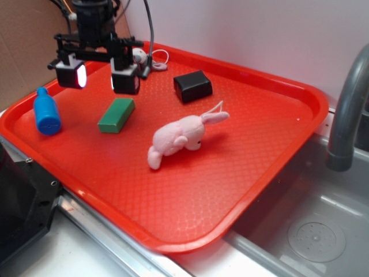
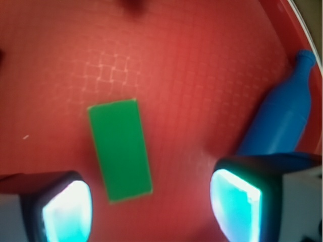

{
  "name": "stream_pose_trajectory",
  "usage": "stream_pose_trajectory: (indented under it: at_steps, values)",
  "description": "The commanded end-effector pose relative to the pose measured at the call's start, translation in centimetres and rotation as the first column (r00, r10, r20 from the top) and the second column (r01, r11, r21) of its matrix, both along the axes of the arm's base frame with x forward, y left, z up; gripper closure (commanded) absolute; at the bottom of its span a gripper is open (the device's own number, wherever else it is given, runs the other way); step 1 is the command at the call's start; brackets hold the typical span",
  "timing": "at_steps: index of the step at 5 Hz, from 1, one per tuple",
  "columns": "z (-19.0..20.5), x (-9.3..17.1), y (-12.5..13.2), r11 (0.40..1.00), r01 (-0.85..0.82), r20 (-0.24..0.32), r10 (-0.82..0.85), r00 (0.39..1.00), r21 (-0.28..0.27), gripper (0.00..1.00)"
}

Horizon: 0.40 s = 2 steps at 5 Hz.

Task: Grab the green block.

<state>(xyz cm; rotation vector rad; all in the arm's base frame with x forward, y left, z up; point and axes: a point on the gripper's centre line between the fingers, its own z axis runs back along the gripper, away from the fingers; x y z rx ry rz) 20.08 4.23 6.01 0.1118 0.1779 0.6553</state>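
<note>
A black robot gripper [image 1: 98, 75], jaws spread wide and empty, hovers above a small flat solid-green block [image 1: 116, 115] lying on a red plastic tray [image 1: 277, 109].

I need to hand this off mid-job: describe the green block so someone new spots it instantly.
Start at the red tray beside the sink. On its left half, below the open gripper, lies the green block, between the blue bottle and pink plush bunny. It is the only green thing; the similar black block sits farther back.
</note>
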Motion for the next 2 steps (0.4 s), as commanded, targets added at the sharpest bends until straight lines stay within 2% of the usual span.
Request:
stream_pose_trajectory:
  at_steps: [1,2]
  values:
    - [-2.68,1.12,1.55,1.000,0.029,0.045,-0.028,0.999,-0.008,0.00]
    - [-3.63,1.11,1.57,0.999,0.040,0.039,-0.039,0.998,-0.016,0.00]
